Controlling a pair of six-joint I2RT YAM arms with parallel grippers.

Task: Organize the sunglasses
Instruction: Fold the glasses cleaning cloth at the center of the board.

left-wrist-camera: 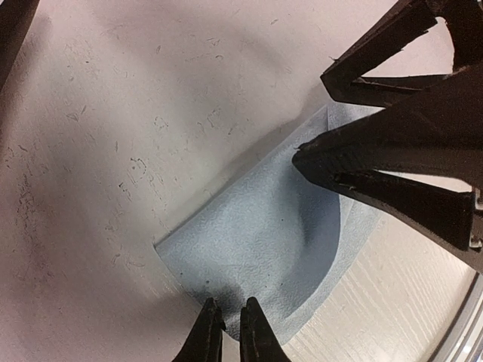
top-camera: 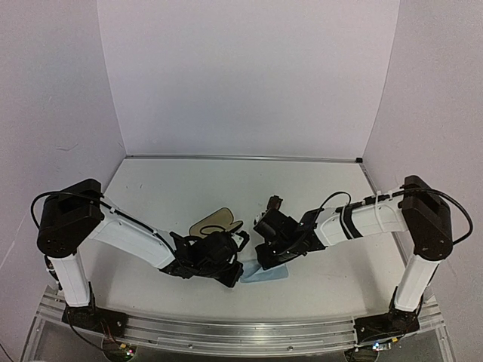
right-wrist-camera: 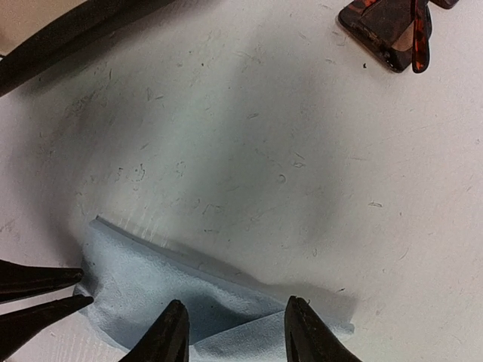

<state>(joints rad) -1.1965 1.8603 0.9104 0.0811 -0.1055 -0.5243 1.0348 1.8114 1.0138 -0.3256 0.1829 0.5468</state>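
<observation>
At bottom centre, the left gripper (left-wrist-camera: 232, 328) pinches an edge of the blue cloth (left-wrist-camera: 256, 241). The right gripper (right-wrist-camera: 235, 333) stands apart astride it; the sunglasses (right-wrist-camera: 392, 34) lie upper right of its view.

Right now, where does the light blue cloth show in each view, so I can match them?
Top external: light blue cloth low centre, partly hidden.
Left wrist: lower centre and right.
Right wrist: bottom left, folded.
Shared landmark: left gripper pinching the cloth's edge, bottom of its own view, left edge of the right wrist's.
</observation>
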